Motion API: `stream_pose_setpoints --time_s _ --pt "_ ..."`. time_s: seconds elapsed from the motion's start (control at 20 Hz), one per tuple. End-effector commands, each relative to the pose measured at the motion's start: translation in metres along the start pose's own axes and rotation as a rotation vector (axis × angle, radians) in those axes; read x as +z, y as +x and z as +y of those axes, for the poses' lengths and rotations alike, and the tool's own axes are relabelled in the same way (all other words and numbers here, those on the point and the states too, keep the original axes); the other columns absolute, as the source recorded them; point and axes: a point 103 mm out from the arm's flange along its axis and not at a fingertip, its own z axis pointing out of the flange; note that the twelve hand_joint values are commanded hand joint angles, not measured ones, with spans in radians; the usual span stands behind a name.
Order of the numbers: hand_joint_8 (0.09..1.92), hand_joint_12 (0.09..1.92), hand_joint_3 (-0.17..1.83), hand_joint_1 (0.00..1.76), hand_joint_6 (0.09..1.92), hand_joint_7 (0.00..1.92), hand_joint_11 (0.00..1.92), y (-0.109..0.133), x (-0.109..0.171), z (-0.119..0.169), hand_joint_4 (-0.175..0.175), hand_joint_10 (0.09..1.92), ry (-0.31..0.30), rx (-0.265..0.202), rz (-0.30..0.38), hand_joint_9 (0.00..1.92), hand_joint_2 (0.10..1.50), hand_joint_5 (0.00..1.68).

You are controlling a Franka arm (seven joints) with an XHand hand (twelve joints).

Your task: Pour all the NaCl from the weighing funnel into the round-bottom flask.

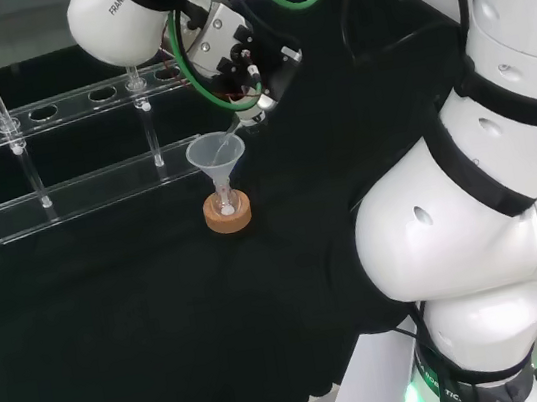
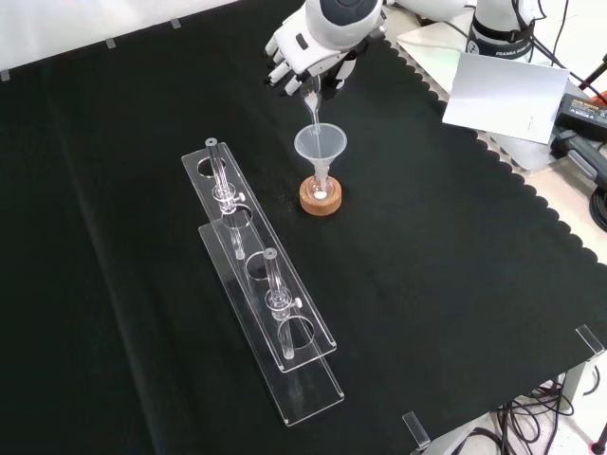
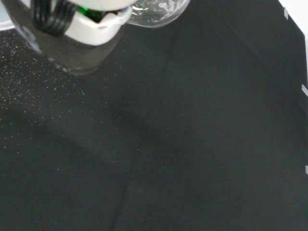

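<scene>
The black and white hand grips the clear glass weighing funnel, tipped into the clear plastic cone funnel (salt could spill if it slips).

Lab bench: black cloth, clear tube racks, glass funnel.

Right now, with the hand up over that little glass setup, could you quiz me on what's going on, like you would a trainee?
1. True or false: the black and white hand holds a clear weighing funnel tilted into the clear plastic cone funnel.
2. What does the small round-bottom flask stand on?
3. In the front view, the clear acrylic racks lie: A left of the flask, B right of it.

Key: 1 true; 2 a cork ring; 3 A.
</scene>
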Motion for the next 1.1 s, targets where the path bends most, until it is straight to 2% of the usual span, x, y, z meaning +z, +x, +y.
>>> stream_pose_setpoints --time_s 0.05,0.8,1.1 --pt "0.65 0.83 0.54 1.11 0.61 0.79 1.13 0.0009 -0.0018 0.0004 0.175 0.10 -0.002 -0.002 -0.043 1.26 0.72 1.28" --pt "0.65 0.83 0.54 1.11 0.61 0.79 1.13 0.0050 -0.0052 0.0022 0.175 0.09 0.016 -0.016 -0.130 1.25 0.71 1.28" --pt "0.65 0.83 0.54 1.11 0.61 0.78 1.13 0.0023 -0.0026 0.0018 0.175 0.09 0.012 -0.021 -0.129 1.25 0.71 1.28"
